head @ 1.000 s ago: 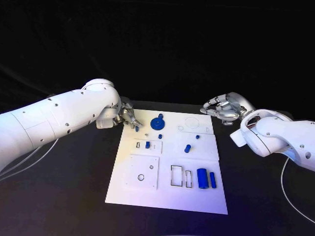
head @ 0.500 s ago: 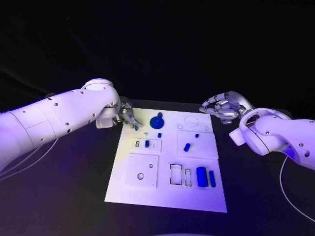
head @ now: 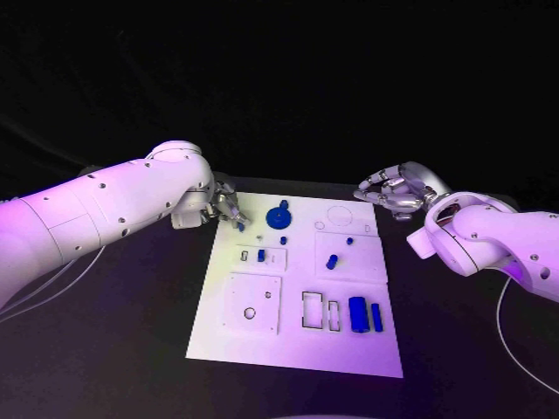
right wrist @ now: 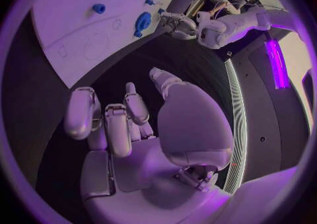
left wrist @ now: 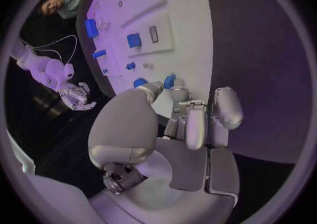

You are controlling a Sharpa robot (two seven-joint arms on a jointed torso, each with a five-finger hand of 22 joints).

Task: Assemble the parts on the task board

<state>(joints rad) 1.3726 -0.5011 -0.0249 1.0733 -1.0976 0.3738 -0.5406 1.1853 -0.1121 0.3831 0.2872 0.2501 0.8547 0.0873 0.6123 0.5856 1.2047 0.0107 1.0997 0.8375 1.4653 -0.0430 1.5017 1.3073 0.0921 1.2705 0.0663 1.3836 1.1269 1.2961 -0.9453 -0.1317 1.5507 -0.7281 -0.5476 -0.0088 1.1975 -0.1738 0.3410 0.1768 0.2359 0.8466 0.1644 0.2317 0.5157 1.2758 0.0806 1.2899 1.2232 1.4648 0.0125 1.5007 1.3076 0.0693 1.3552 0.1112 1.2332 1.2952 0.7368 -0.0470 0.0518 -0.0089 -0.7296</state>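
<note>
The white task board [head: 293, 345] lies mid-table with several blue parts on it. My left hand [head: 217, 208] hovers at the board's far left corner, and its thumb and a finger are open around a small blue peg [head: 241, 226], seen at the fingertips [left wrist: 169, 81] in the left wrist view. A blue gear [head: 279, 216] stands just right of that peg. My right hand [head: 396, 194] is off the board's far right corner, above the black table, fingers curled in with nothing in them [right wrist: 126, 123]. Two long blue blocks [head: 358, 314] lie near the board's front right.
More small blue pieces sit mid-board: one in a slot [head: 262, 256], an oblong one [head: 334, 260], a stud [head: 284, 240]. Empty recesses [head: 254, 305] mark the front left of the board. Thin cables run over the black table at the left [head: 53, 279] and right [head: 507, 323].
The left hand and the peg have stayed in place. The right hand and the other parts stay put.
</note>
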